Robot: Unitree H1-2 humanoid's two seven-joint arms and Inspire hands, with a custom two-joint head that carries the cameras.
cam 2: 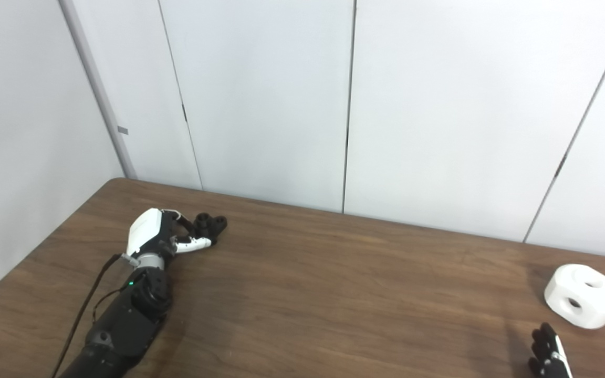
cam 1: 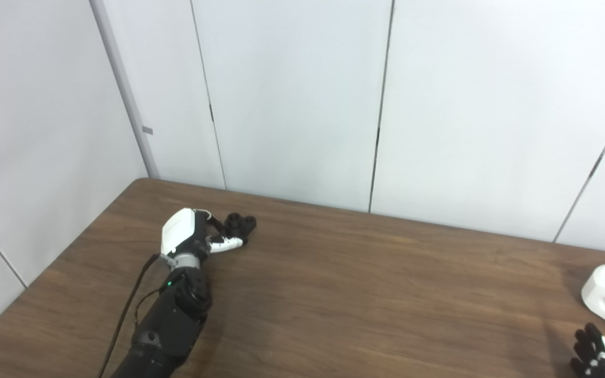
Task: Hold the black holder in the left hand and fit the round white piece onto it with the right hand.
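The left hand [cam 1: 189, 233] curls its fingers [cam 1: 226, 242] around the black holder [cam 1: 240, 224] on the desk [cam 1: 360, 294], while the right hand [cam 2: 546, 350], its grip unclear, sits near the round white piece [cam 2: 582, 295].

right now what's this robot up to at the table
The robot is at the start of a two-part fit. Its left hand is stretched to the far left of the table, fingers at the black holder, which sits on the wood; whether the grip is closed cannot be told. The round white piece lies untouched at the far right. The right hand is near it at the bottom edge, only partly in view, apart from it.
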